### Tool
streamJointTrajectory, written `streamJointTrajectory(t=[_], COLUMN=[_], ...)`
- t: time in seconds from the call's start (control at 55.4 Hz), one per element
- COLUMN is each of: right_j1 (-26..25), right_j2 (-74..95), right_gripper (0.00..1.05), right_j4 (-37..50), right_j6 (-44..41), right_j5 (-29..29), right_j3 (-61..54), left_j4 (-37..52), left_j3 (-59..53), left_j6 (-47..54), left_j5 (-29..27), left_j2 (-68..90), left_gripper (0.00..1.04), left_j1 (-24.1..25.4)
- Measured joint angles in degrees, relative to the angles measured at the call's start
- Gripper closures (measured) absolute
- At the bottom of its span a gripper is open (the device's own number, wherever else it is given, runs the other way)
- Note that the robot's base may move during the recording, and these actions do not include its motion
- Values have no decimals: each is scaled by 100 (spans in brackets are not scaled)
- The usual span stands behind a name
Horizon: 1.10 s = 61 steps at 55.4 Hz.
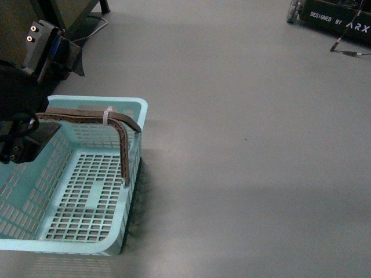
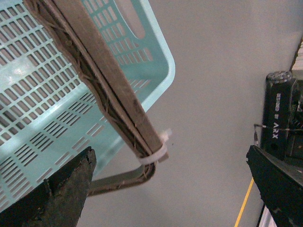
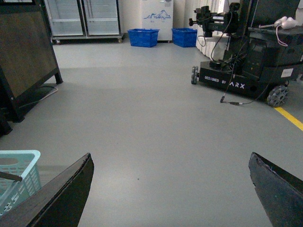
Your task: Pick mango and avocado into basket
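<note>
1. Fruit is not showing anywhere: neither mango nor avocado is appearing in any view, and the basket (image 1: 130, 103) is lying empty.
2. The left gripper (image 2: 169, 156) is hanging over the basket with its jaws spread wide, gripping nothing. The handle (image 2: 109, 94) is running just beneath it, and the zip tie (image 2: 158, 150) is sitting almost midway between its fingers.
3. The handle is leaning toward the far rim, probably leaving the mouth free for dropping fruit in.
4. The right gripper (image 3: 170, 158) is likewise gaping, empty, and facing bare floor (image 3: 156, 118), with the basket off toward the left arm's side of it.
5. Grasping the handle is looking like the next need.
</note>
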Motion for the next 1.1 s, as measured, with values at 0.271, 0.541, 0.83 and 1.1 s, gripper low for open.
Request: streamJointTrajectory(t=[0.271, 0.541, 0.83, 1.1], right_j1=[0, 0, 0, 0], right_j2=[0, 0, 0, 0], right_gripper=[8, 8, 8, 8], right_j4=[0, 0, 0, 0], right_j6=[0, 0, 0, 0], right_j5=[2, 2, 2, 2], right_j3=[0, 0, 0, 0], left_j4=[422, 748, 1134, 2653], left_j3=[846, 1561, 2317, 2151], left_j6=[-669, -833, -828, -1043], left_j5=[-2, -55, 59, 468], left_j2=[1401, 2216, 2916, 3084], left_gripper=[7, 7, 8, 51], left_j1=[212, 446, 527, 575])
